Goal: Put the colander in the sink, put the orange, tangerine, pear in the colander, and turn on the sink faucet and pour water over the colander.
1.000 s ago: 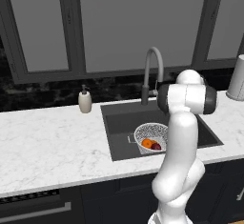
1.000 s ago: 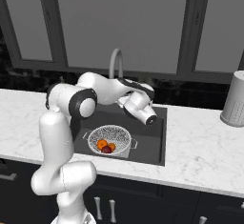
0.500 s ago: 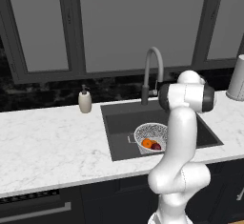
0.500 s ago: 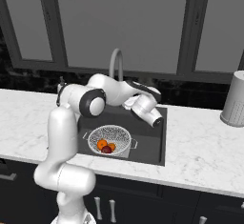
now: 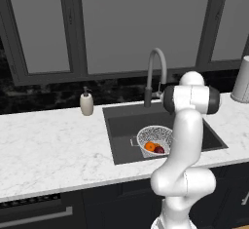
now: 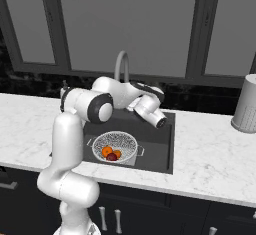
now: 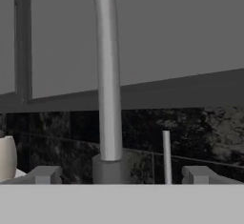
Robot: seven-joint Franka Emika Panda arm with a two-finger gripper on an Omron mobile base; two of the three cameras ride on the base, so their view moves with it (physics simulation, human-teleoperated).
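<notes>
In the sink (image 5: 121, 125), at its front, the colander (image 6: 115, 145) already holds the fruit, the maroon pear (image 6: 112, 156) among it. Beyond it, the pincer (image 7: 121, 179) stands spread and empty, facing the sink faucet (image 7: 108, 75) and its thin lever (image 7: 166, 156). Risk: an off-line approach could strike the spout or slide past the lever, leaving the water off.
</notes>
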